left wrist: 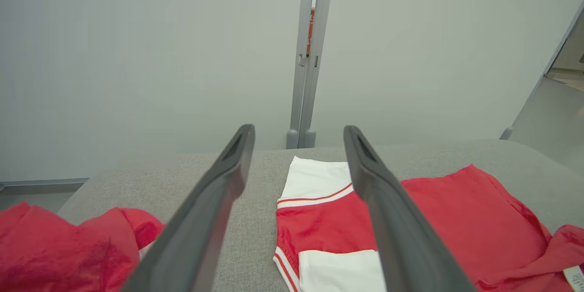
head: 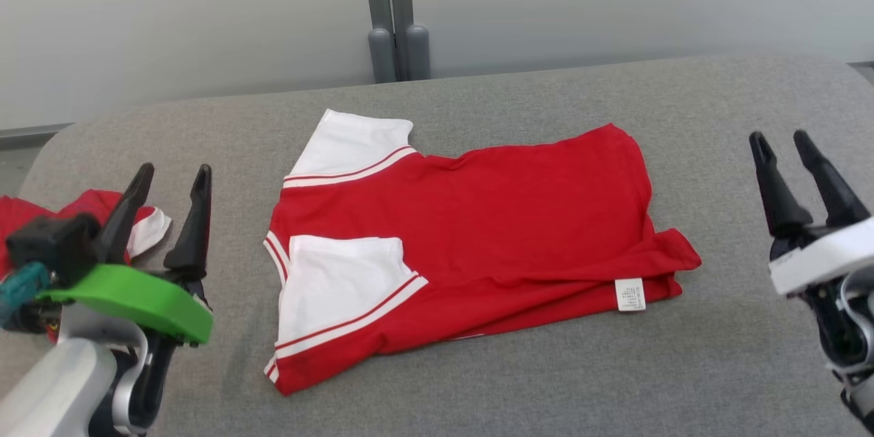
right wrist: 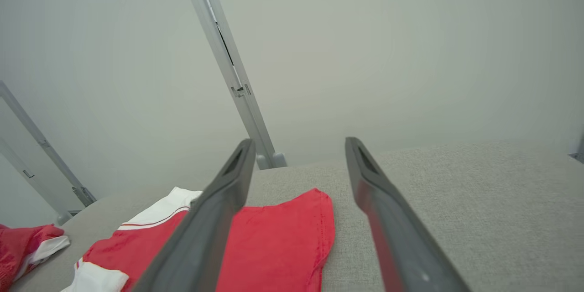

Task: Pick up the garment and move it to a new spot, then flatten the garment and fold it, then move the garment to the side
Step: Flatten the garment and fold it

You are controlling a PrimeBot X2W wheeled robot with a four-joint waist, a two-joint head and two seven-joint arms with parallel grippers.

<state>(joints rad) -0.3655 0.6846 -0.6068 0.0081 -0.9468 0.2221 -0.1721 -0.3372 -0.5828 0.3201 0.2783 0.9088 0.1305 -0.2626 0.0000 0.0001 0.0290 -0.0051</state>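
I get bright, even, diffuse light in all three views; I cannot tell its source. Shadows are faint: just a thin soft edge under the red garment (head: 478,218) on the grey table (head: 683,369). The pale wall (head: 171,27) reads flat and hazy. The head view is sharp; both wrist views stretch toward their edges.

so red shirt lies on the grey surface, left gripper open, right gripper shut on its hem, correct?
No. The right gripper is open too, clear of the red shirt and holding nothing; the head view shows it. The rest holds.
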